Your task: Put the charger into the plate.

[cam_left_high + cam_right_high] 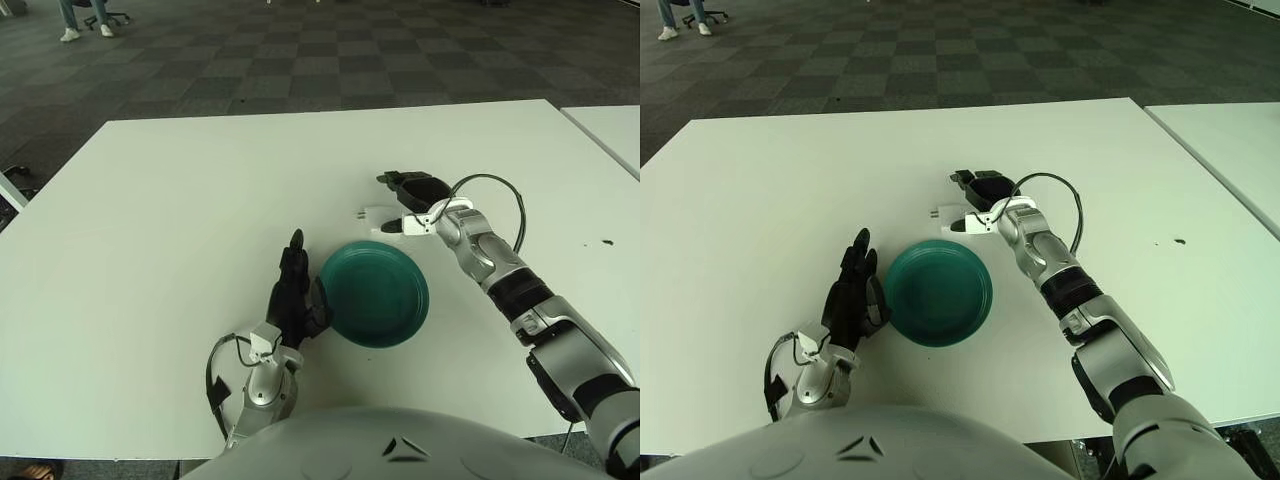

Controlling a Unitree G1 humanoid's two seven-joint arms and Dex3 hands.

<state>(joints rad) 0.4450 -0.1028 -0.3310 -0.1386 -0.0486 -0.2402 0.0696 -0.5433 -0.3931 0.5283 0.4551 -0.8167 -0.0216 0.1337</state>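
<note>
We see the right hand [402, 198] reaching over the white charger [381, 213], w/ dark fingers [408, 182] above it on the far side and one lower finger [393, 226] on its near side; whether they're actually gripping the charger or just bracketing it, we can't tell. The charger lies on the white table [150, 220], just beyond the far rim of the green plate [375, 293], apart from it. Our left hand [292, 302] shows immediately left of the plate, fingers straight and relaxed, pointing away from us, holding nothing; fingertips [861, 238] end near the plate's left edge.
</note>
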